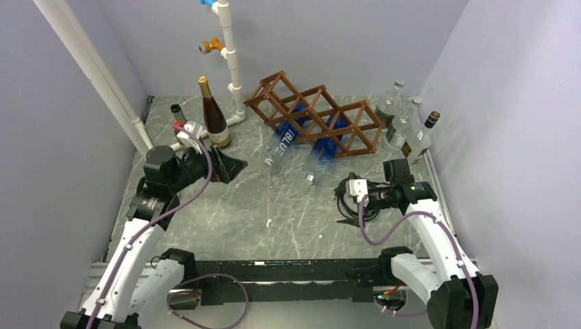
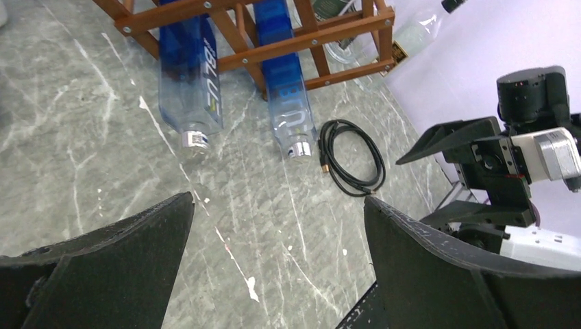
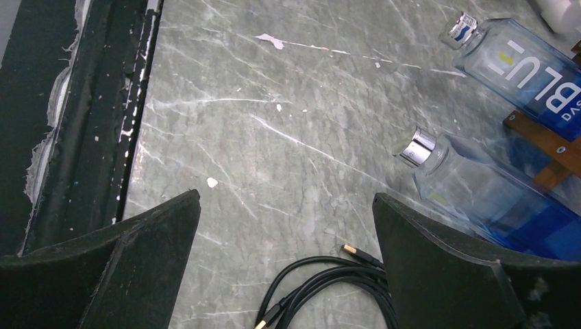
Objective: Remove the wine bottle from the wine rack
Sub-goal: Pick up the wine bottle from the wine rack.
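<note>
- Toward the far middle of the grey marble-patterned bench [image 1: 274, 212] stands the brown wooden lattice wine rack [image 1: 322, 113], set slightly askew. Two blue-tinted clear glass bottles are lodged in its lower cells.
- Both bottles lie on their sides with their bases inside the lattice and their necks running out toward the near-left. Their long axes are roughly parallel and slant down to the bench.
- The lettered bottle [image 1: 284, 140] is the one further left. Its silver screw cap [image 1: 268, 162] lies just to the right of the left hand [image 1: 241, 164], at about the same depth on the bench.
- The plainer bottle [image 1: 322, 154] ends in a bright metal cap [image 1: 310, 178] beyond and slightly left of the right hand [image 1: 342, 201], near it but apart.
- Left hand: fingers spread wide and holding nothing. The left wrist view shows it aimed across the bench toward both caps.
- Right hand: likewise spread wide and empty, with a coiled black cable [image 3: 336, 269] on the bench beneath it.
- Judgement: each hand has one neck close by, so either arm could serve. Withdrawal would call for a pull along the bottle's own axis, out toward the near-left. A sideways lift may drag the lattice along.
</note>
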`<action>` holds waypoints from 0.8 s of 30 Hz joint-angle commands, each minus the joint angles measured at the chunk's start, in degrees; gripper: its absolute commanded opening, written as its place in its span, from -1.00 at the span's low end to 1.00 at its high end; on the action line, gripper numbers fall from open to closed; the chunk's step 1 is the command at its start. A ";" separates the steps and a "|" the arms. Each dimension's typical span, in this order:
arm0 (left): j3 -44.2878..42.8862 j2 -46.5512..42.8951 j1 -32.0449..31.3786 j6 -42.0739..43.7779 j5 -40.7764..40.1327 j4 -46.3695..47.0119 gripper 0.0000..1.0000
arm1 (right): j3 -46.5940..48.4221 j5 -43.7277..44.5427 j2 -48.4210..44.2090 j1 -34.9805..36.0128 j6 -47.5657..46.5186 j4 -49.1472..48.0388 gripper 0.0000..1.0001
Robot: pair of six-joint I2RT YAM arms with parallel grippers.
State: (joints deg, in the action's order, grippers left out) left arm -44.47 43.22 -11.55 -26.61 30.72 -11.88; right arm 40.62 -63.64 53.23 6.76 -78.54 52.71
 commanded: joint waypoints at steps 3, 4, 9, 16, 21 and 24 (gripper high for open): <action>-1.47 1.14 -5.20 2.60 -2.58 1.25 0.99 | 2.09 -2.90 -0.14 -0.34 -1.66 0.20 0.99; -1.64 1.41 -6.19 3.02 -3.31 1.17 0.99 | 2.09 -2.93 -0.10 -0.39 -1.63 0.20 0.99; -2.15 3.54 -10.31 3.84 -5.83 1.58 0.99 | 2.09 -2.81 -0.06 -0.35 -1.55 0.14 0.99; -2.87 7.23 -14.46 4.83 -8.93 1.71 0.99 | 2.09 -2.80 0.11 -0.44 -1.55 0.11 0.99; -4.08 9.25 -16.62 5.98 -11.95 1.16 0.99 | 2.05 -2.74 0.21 -0.52 -1.44 -0.05 0.99; -4.39 10.28 -17.86 6.28 -13.37 1.37 0.99 | 2.01 -2.81 0.28 -0.61 -1.35 -0.06 0.99</action>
State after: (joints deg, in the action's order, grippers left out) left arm -46.02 52.77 -28.01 -21.93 20.34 -11.90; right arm 40.64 -63.64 53.36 6.61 -78.52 52.71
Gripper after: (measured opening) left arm 0.995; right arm 0.993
